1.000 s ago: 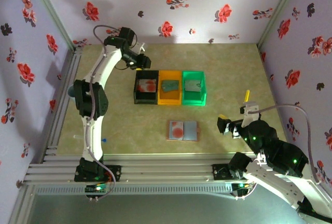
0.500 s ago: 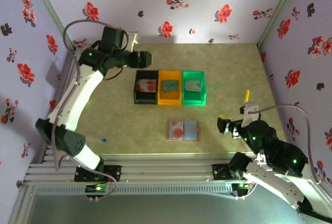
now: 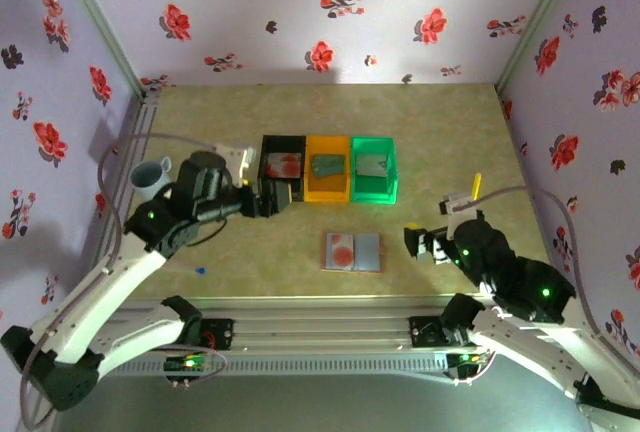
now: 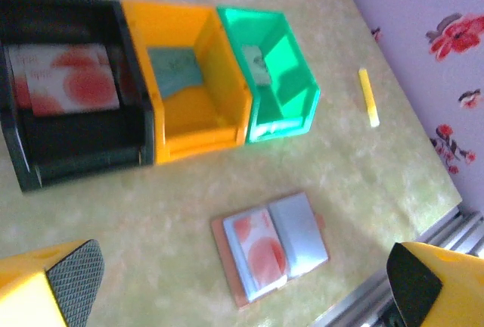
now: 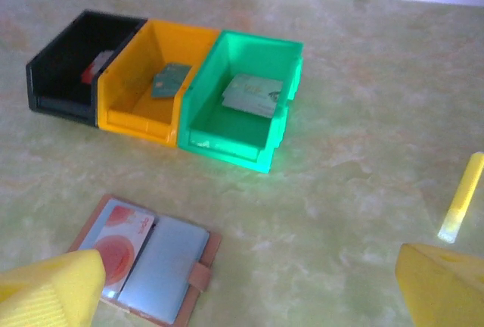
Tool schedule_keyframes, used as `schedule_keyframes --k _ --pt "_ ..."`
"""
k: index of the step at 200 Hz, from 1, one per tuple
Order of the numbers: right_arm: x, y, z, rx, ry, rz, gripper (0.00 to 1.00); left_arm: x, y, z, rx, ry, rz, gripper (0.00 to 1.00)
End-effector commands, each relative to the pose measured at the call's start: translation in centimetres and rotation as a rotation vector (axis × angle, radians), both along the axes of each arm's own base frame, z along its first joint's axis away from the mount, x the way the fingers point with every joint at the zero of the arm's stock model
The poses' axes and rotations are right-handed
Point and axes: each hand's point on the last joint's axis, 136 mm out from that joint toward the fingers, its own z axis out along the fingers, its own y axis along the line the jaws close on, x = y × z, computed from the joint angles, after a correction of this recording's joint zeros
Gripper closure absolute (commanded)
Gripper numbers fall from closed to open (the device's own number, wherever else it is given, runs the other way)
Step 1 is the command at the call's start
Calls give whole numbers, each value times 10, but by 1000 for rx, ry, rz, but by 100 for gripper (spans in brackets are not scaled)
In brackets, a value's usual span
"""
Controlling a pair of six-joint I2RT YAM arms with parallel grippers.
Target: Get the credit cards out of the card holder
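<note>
The card holder [image 3: 353, 251] lies open and flat on the table [image 3: 450, 132], blue-grey inside facing up and its pinkish-tan edge showing as a border. On its left half lies a credit card [image 3: 341, 249], pale with a red-orange blotch. The right half is bare blue-grey.

At 12 o'clock from the holder, a little apart from it, three bins stand touching in a row: the black bin [image 3: 281, 167] on the left, the orange bin [image 3: 327, 167] in the middle and the green bin [image 3: 374, 169] on the right. A second credit card [image 3: 283, 164] with the same red blotch lies in the black bin. A teal card [image 3: 326, 164] lies in the orange bin and a pale green card [image 3: 372, 164] in the green one.

The left end effector [image 3: 272, 198] is at about 10 o'clock from the holder, just beside the near edge of the black bin. In the left wrist view its two fingers stand wide apart with nothing between them. The right end effector [image 3: 414, 242] is at 3 o'clock from the holder, near it but not touching. Its yellow fingers are likewise spread wide and empty.

A yellow stick [image 3: 476, 185] lies on the table at 2 o'clock from the holder, beyond the right end effector. A pale mug [image 3: 148, 177] stands at the table's left edge, at 9 o'clock from the black bin.
</note>
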Motion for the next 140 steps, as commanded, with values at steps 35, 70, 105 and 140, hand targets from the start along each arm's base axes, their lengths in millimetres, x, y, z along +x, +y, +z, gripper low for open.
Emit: schedule_keyframes --k 35,70,105,140 --pt "17 44 -7 140 86 -2 2 -24 10 -66 58 59 138 0" --pt "25 59 -34 139 149 -54 3 -26 26 -94 151 72 254 0" --pt "23 77 -54 161 180 -52 3 -17 50 -100 268 50 411 0" --pt "23 87 -66 179 200 -54 3 -9 72 -93 388 61 604 0"
